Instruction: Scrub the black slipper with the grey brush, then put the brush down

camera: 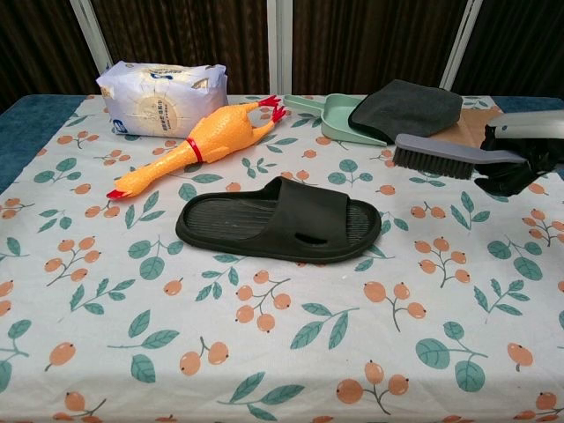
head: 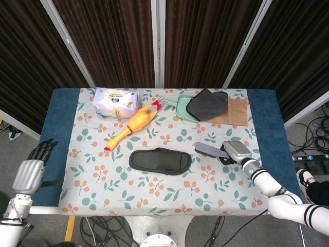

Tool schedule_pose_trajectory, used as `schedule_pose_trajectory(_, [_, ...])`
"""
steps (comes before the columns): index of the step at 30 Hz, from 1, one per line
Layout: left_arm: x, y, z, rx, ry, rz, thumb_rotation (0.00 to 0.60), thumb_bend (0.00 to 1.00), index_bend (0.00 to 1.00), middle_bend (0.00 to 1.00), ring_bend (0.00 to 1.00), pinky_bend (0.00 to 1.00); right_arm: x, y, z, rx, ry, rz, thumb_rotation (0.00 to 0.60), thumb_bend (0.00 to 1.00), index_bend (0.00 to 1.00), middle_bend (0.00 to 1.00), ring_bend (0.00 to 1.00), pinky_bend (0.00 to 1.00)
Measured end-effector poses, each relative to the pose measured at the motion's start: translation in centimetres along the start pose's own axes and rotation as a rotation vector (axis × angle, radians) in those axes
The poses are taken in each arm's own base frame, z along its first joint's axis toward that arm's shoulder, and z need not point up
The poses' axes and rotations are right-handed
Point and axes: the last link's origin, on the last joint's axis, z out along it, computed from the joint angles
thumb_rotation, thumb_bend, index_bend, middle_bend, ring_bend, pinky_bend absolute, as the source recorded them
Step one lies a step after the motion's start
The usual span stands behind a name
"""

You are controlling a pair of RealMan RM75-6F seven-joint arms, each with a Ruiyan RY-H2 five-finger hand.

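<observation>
The black slipper (head: 160, 161) (camera: 278, 220) lies flat at the middle of the floral tablecloth, toe end to the right. My right hand (head: 235, 152) (camera: 524, 157) holds the grey brush (head: 208, 150) (camera: 432, 155) by its handle, lifted off the cloth with bristles down, to the right of the slipper and apart from it. My left hand (head: 32, 169) hangs open beyond the table's left edge, holding nothing; the chest view does not show it.
A yellow rubber chicken (head: 132, 124) and a white tissue pack (head: 116, 102) lie at the back left. A green dustpan (head: 181, 109) with a dark cloth (head: 207, 104) on it and brown paper (head: 237, 112) sit at the back right.
</observation>
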Motion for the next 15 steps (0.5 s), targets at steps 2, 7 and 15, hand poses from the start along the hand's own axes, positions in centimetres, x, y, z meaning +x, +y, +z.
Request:
schedule_pose_trajectory(2, [-0.5, 1.3, 1.8, -0.071, -0.044, -0.024, 0.600, 0.05, 0.13, 0.16, 0.07, 0.16, 1.2, -1.2, -0.4, 0.042, 0.010, -0.036, 0.600, 0.48, 1.00, 1.00, 1.00, 1.00])
schedule_pose_trajectory(7, [-2.0, 4.8, 6.2, -0.218, -0.158, -0.035, 0.600, 0.05, 0.13, 0.16, 0.07, 0.16, 3.2, -3.8, -0.1, 0.115, 0.033, -0.107, 0.600, 0.48, 1.00, 1.00, 1.00, 1.00])
schedule_pose_trajectory(15, [-6.3, 11.1, 13.0, -0.364, -0.358, -0.020, 0.600, 0.05, 0.11, 0.14, 0.07, 0.16, 2.8, -6.3, 2.0, 0.158, 0.020, -0.177, 0.600, 0.48, 1.00, 1.00, 1.00, 1.00])
